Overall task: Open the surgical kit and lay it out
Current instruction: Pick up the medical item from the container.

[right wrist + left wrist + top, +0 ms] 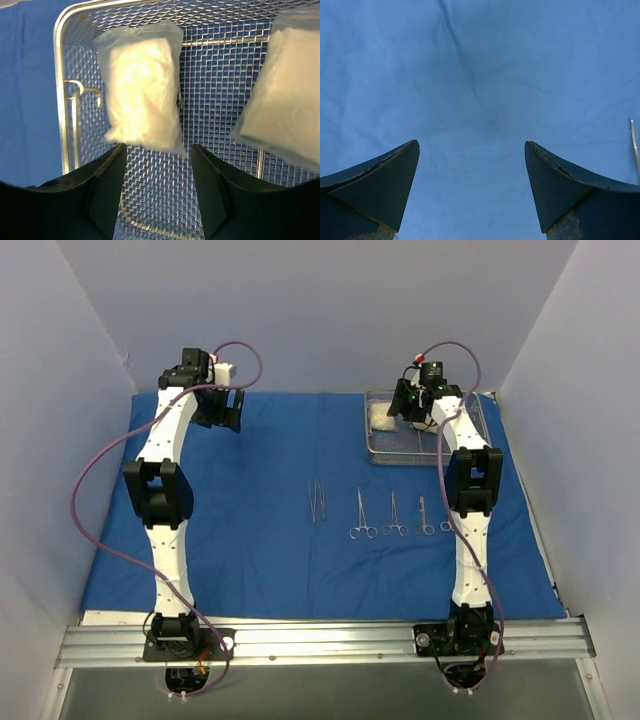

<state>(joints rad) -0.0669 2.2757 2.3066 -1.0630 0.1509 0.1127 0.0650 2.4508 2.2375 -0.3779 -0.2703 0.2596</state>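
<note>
My left jaws hang released over bare cloth [480, 75]. My right jaws stand apart, empty, just short of one gauze packet [142, 95] in the tray [59, 100], with a second packet [290, 95] beside it. Tweezers [317, 500] and clamps [363, 515], at least six, lie in a row on the cloth mid-counter.

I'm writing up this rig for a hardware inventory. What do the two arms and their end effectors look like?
The left arm and right arm match: white links, black joint housings, and a looping purple cable each. The left end effector and right end effector both have two dark, wedge-shaped fingers. Black base plates sit on a silver aluminium rail.
</note>
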